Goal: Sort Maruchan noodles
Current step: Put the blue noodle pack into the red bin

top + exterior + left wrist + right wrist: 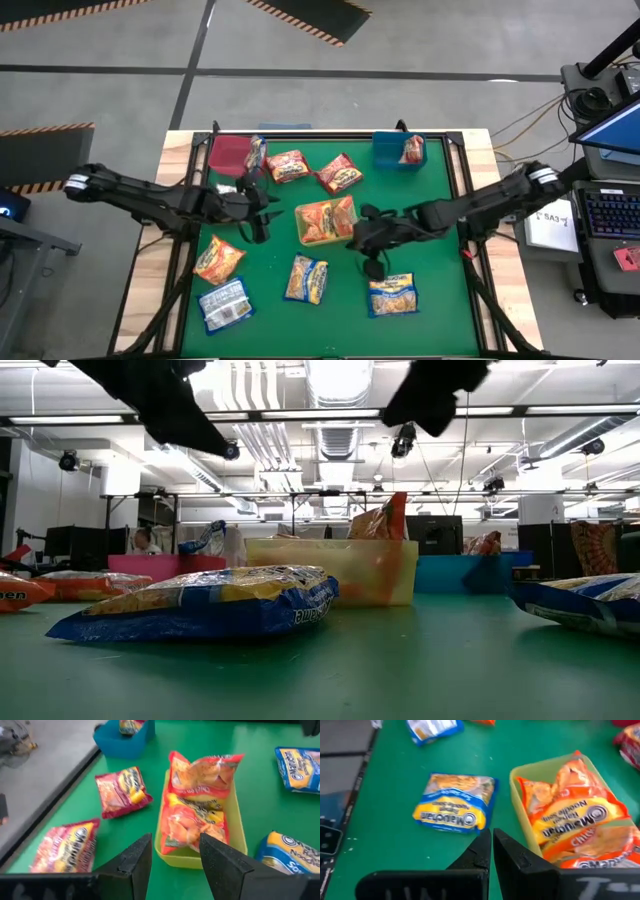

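Sorting stands roughly half done, judging by the table. Orange packets [326,220] fill the yellow bin [300,232]; one packet [413,149] sits in the blue bin [388,155], one blue-and-silver packet [256,153] leans at the red bin [229,153]. Still loose on the green mat [440,250]: two red packets [338,173], one orange, three blue ones. Left gripper [262,212] hovers beside the yellow bin, fingers parted, empty. Right gripper [362,238] pinched closed on nothing, just past the bin's other side. Red bin's contents hard to make out.

Bright, even light from ceiling tubes [340,382] — soft shadows on the mat [440,250] (wrist views slightly blurred).
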`<state>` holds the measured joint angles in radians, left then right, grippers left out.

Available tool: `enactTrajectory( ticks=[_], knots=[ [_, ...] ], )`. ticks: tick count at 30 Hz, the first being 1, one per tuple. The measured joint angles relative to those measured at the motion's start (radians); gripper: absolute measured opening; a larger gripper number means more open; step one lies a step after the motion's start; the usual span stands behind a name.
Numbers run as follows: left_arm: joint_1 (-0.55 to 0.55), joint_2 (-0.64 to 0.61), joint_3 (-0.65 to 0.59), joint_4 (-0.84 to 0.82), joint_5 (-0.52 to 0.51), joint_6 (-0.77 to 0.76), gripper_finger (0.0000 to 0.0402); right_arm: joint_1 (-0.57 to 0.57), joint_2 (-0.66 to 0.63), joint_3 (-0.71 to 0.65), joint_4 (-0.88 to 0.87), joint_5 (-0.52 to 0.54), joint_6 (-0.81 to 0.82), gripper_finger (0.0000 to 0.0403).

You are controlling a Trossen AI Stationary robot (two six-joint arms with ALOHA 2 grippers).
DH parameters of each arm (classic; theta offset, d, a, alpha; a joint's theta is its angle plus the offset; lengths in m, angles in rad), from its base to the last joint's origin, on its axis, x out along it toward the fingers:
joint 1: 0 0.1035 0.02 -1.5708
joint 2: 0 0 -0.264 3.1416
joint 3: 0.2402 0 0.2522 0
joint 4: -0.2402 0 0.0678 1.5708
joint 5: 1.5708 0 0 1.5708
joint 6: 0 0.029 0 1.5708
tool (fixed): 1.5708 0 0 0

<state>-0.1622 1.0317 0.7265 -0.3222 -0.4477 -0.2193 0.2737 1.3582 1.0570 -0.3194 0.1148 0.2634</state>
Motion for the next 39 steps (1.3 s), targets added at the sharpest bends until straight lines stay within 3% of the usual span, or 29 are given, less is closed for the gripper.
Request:
enactTrajectory(
  ticks=[3,6,15,23,27,31,39],
  knots=[
    [-0.001,0.045,0.003,-0.004,0.064,-0.087,0.0146,0.003,-0.056,-0.111,0.154,0.019,-0.058,0.0009],
    [-0.001,0.092,0.034,-0.022,0.2,-0.176,0.0146,0.001,-0.106,-0.177,0.289,0.022,-0.153,0.0009],
    [-0.012,0.297,0.132,-0.021,0.598,-0.443,0.0146,0.002,-0.292,-0.201,0.363,0.017,-0.427,0.0009],
    [-0.069,0.467,0.187,-0.007,0.616,-0.643,0.0149,0.028,-0.386,-0.259,0.364,-0.059,-0.57,0.0009],
    [-0.091,0.511,0.245,-0.008,0.577,-0.713,0.0159,0.027,-0.411,-0.313,0.437,-0.066,-0.635,0.0009],
    [-0.127,0.547,0.297,-0.002,0.562,-0.765,0.0169,0.027,-0.438,-0.375,0.509,-0.142,-0.699,0.0009],
    [-0.234,0.625,0.313,0.024,0.51,-0.971,0.0209,0.027,-0.534,-0.419,0.535,-0.149,-0.701,0.0009]
  ],
)
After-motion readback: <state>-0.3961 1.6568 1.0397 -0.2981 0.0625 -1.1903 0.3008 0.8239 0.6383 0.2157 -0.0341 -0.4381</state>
